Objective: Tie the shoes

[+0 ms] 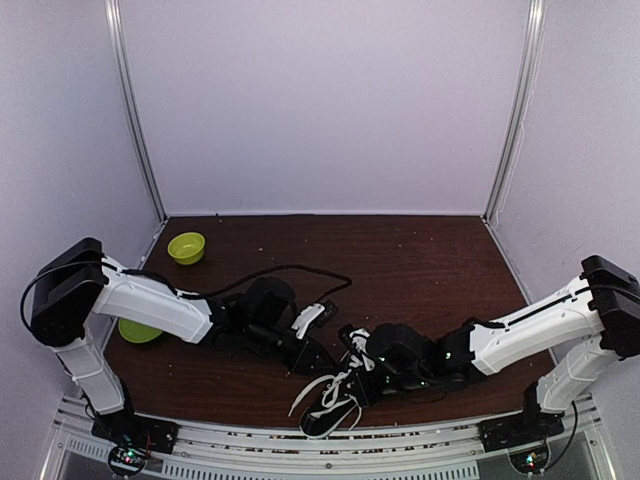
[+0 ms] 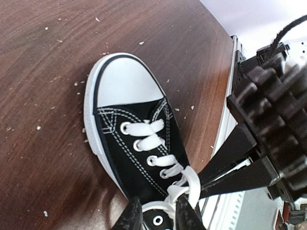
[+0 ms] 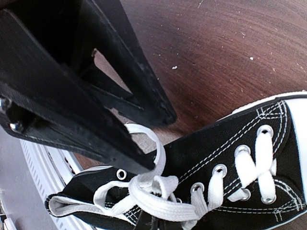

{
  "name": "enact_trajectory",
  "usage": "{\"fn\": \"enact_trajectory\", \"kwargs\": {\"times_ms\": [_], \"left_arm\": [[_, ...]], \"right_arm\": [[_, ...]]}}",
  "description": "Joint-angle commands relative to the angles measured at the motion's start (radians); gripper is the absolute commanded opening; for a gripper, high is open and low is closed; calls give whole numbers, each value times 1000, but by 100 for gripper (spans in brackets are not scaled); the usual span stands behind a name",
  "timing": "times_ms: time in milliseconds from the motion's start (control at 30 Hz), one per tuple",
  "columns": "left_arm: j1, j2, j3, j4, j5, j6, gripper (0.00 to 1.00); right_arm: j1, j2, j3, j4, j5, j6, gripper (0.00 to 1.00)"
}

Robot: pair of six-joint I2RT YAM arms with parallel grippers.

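- The sneaker [image 1: 328,405] lies at six o'clock on the table [image 1: 420,260], by the near edge, between both grippers.
- Our left gripper [image 2: 158,216] reaches in from nine o'clock, its fingers narrowly parted astride the top eyelets and gripping nothing we can see.
- Our right gripper [image 3: 156,142], from three o'clock, looks pinched on a loop of the laces [image 3: 144,194].
- We judge the sneaker light and likely to slide. The flat laces are limp and slippery, so we would grip them close to the crossing.

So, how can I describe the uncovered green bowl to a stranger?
Look at the brown wooden table, then its far left corner. There sits a lime-green round bowl, in the open; the second green bowl hides partly under the white left arm.
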Motion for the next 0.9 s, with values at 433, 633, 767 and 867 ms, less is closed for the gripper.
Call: {"fn": "enact_trajectory", "kwargs": {"times_ms": [433,633,767,867], "left_arm": [[0,61,10,126,125,21,26],[0,64,-2,141,141,22,27],[0,81,8,146,156,23,26],[-1,89,8,160,172,20,26]], "right_arm": [[-4,-28,-11,-1,19,4,0],[-4,-27,-12,-1,17,4,0],[-4,-29,-11,-2,14,2,0],[-4,-28,-10,-3,14,2,0]]}}
